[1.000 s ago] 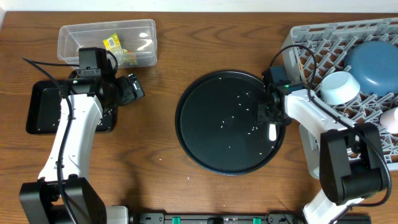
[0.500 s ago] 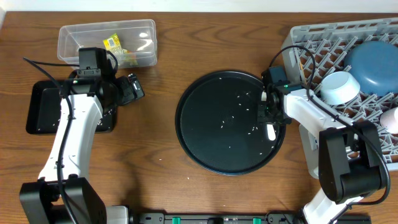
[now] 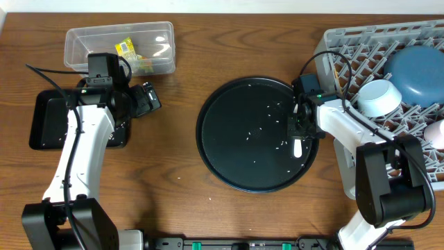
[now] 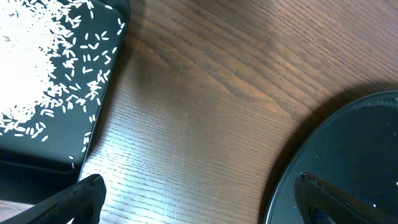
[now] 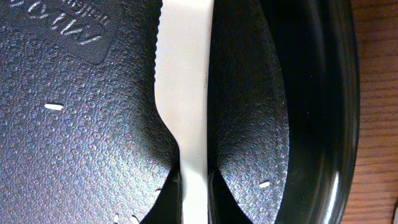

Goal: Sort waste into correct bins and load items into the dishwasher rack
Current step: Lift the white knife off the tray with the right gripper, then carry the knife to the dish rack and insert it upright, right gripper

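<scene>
The right pincer (image 5: 194, 186) has just closed on the white plastic knife (image 5: 185, 74) lying on the round black tray (image 3: 229, 153), so a lift looks due next. The left pincer (image 4: 199, 196) hangs wide apart above the counter (image 4: 205, 93). The clear tub (image 3: 76, 42) holds the yellow-green wrapper (image 3: 126, 48). The black rectangular tray (image 4: 37, 149) holds rice grains (image 4: 25, 62). The rack (image 3: 333, 42) carries 2 bowls.
</scene>
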